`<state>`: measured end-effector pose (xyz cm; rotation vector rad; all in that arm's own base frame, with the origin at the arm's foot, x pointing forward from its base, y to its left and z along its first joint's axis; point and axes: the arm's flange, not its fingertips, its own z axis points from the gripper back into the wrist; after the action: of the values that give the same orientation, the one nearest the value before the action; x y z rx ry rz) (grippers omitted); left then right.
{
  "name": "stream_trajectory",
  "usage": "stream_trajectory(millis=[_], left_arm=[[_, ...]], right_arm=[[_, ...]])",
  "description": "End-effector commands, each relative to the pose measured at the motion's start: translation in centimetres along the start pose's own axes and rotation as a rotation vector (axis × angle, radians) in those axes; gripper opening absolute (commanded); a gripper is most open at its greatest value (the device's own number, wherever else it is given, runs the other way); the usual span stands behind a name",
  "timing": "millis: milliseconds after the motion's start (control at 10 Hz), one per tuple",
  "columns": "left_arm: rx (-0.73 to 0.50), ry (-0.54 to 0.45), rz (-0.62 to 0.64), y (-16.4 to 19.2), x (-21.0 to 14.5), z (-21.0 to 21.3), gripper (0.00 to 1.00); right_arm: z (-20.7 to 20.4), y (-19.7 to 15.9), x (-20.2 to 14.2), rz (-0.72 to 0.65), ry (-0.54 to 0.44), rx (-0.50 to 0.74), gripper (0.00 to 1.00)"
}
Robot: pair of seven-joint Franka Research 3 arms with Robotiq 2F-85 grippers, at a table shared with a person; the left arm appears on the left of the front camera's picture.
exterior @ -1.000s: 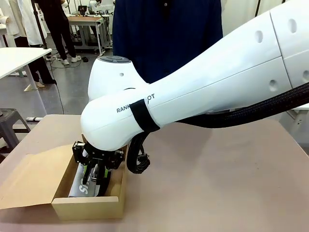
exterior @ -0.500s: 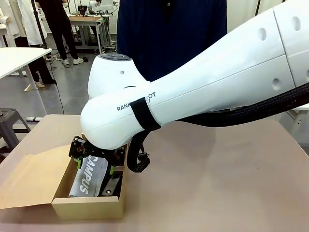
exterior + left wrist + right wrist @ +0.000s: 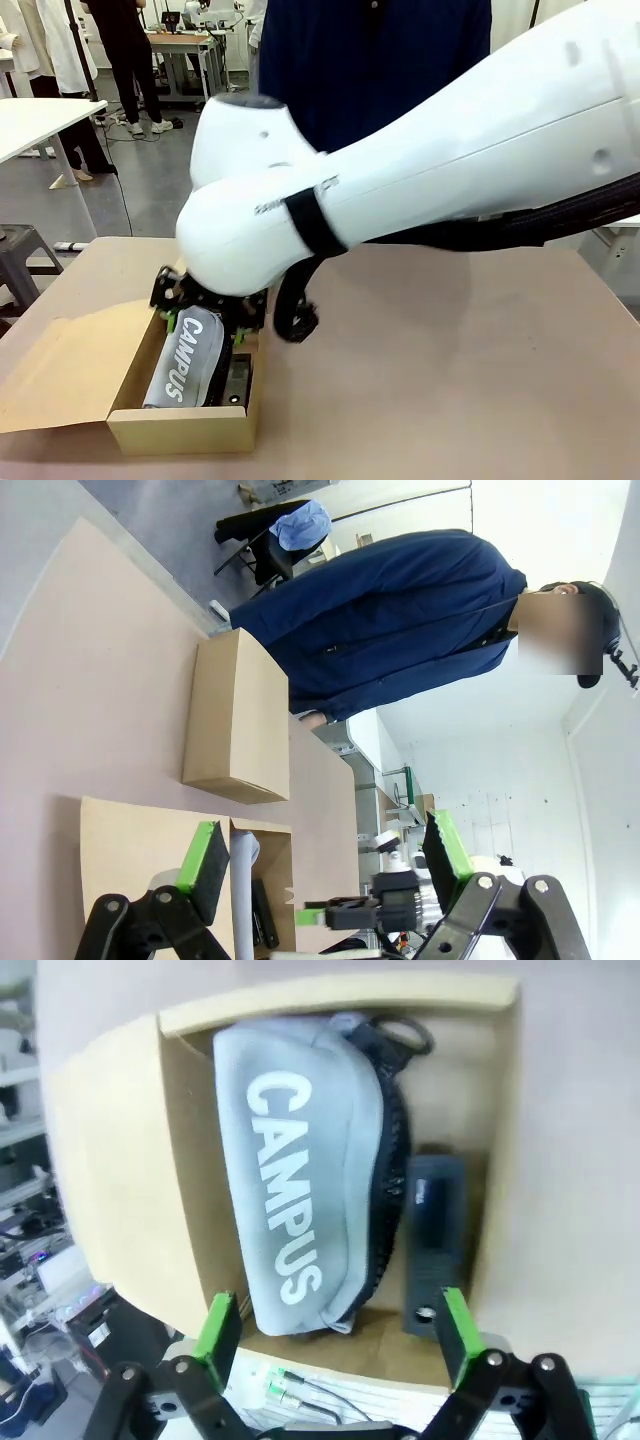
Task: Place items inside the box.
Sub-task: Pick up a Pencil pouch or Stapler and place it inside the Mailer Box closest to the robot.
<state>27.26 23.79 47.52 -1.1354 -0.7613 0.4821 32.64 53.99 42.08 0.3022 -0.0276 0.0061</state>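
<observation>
Grey fabric pouch (image 3: 300, 1180) in box (image 3: 180, 428) looks soft, probably light, pinch mid-body; right gripper (image 3: 330, 1330) wide, empty; left gripper (image 3: 320, 865) wide too.

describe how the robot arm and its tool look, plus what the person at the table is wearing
The right arm is glossy white with rounded joints, faint dark lettering, a black strap around it, and a black corrugated cable bundle hanging beneath. Its tool is a black linkage with two fingers carrying bright green pads. The left tool looks the same. The person wears a dark navy buttoned jacket.
</observation>
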Motion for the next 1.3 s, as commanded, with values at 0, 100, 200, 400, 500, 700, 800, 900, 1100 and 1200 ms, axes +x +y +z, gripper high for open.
stream_trajectory(millis=[0,100,200,400,500,700,800,900,1100,1200], left_arm=[[-0.026,-0.013,-0.017,0.0,-0.1,0.0,1.00],[-0.026,-0.013,-0.017,0.0,-0.1,0.0,1.00],[-0.026,-0.013,-0.017,0.0,-0.1,0.0,1.00],[-0.026,-0.013,-0.017,0.0,-0.1,0.0,1.00],[-0.026,-0.013,-0.017,0.0,-0.1,0.0,1.00],[-0.026,-0.013,-0.017,0.0,-0.1,0.0,1.00],[-0.026,-0.013,-0.017,0.0,-0.1,0.0,1.00],[-0.026,-0.013,-0.017,0.0,-0.1,0.0,1.00],[-0.026,-0.013,-0.017,0.0,-0.1,0.0,1.00],[-0.026,-0.013,-0.017,0.0,-0.1,0.0,1.00]], right_arm=[[8.7,-8.2,-0.4,0.098,0.042,0.038,1.00],[13.3,-14.1,-0.5,0.046,0.121,0.051,1.00],[17.3,-20.6,-1.4,-0.012,0.165,0.106,1.00],[22.0,-32.1,-2.9,-0.155,0.106,0.298,1.00],[23.2,-37.9,-4.0,-0.116,0.089,0.449,1.00],[23.2,-49.1,-7.7,-0.183,0.033,0.676,1.00],[22.2,-53.4,-10.2,-0.198,-0.053,0.746,1.00],[20.5,-56.7,-12.7,-0.283,-0.123,0.819,1.00],[26.4,-53.8,-8.5,-0.252,-0.067,0.771,1.00],[26.4,-53.8,-8.5,-0.252,-0.067,0.771,1.00]])
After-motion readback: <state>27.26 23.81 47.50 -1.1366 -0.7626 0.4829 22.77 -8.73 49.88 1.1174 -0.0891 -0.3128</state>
